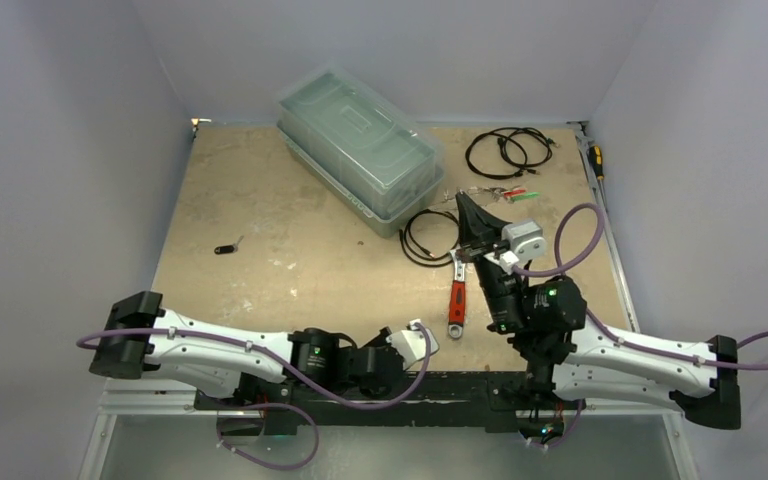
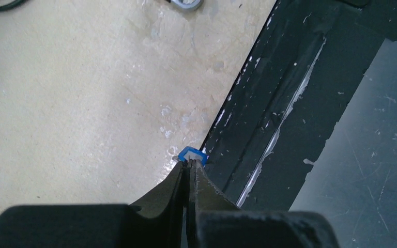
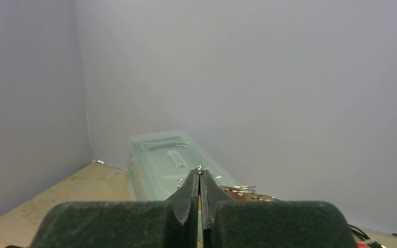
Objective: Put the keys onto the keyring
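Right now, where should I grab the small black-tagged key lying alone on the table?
Take the small black-tagged metal key by its black tag, straight down from above: it lies flat on the tan table, and the tag is bulkier than the thin shaft pointing far-right.

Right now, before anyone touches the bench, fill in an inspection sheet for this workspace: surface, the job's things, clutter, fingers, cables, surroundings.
Surface: tan table, scuffed, with white flecks.
Job's things: red- and green-tagged keys beside small rings at the far right; a black-tagged key alone on the left; a blue-tagged key at the left fingertips.
Clutter: clear lidded box, red-handled wrench, screwdriver.
Fingers: left gripper shut on the blue-tagged key; right gripper shut, a thin metal piece poking from its tips.
Cables: one black coil at the back, another near the wrench; purple arm cables.
Surroundings: plain grey walls.
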You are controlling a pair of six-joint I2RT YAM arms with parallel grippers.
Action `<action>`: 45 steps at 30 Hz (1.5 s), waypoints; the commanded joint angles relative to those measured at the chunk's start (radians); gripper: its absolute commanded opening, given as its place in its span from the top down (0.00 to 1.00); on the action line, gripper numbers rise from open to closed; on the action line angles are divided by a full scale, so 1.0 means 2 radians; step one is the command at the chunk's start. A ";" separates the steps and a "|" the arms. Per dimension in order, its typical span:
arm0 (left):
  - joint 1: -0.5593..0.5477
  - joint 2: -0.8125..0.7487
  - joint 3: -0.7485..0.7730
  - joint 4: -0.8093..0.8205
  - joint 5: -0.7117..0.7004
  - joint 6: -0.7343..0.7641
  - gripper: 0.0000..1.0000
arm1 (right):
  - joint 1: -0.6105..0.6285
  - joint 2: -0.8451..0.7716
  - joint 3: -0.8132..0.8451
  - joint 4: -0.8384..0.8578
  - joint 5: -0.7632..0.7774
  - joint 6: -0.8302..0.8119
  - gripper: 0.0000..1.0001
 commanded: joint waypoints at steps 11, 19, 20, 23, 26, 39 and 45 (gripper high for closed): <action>-0.002 -0.066 0.083 -0.136 -0.057 0.018 1.00 | -0.002 -0.077 -0.064 0.030 -0.088 0.011 1.00; -0.002 -0.091 0.150 -0.234 -0.022 0.007 1.00 | -0.002 -0.134 -0.127 0.025 -0.143 0.039 1.00; -0.002 -0.094 0.154 -0.240 -0.026 0.007 1.00 | -0.002 -0.139 -0.134 0.027 -0.149 0.042 1.00; -0.002 -0.114 0.158 -0.237 -0.063 0.011 1.00 | -0.002 -0.148 -0.152 0.028 -0.163 0.047 1.00; -0.002 -0.123 0.162 -0.237 -0.105 0.017 1.00 | -0.002 -0.155 -0.158 0.024 -0.187 0.055 1.00; -0.002 -0.137 0.210 -0.265 -0.170 0.045 1.00 | -0.002 -0.169 -0.158 -0.046 -0.329 0.101 1.00; -0.002 -0.167 0.205 -0.206 -0.152 0.086 1.00 | -0.002 -0.169 -0.146 -0.075 -0.383 0.108 1.00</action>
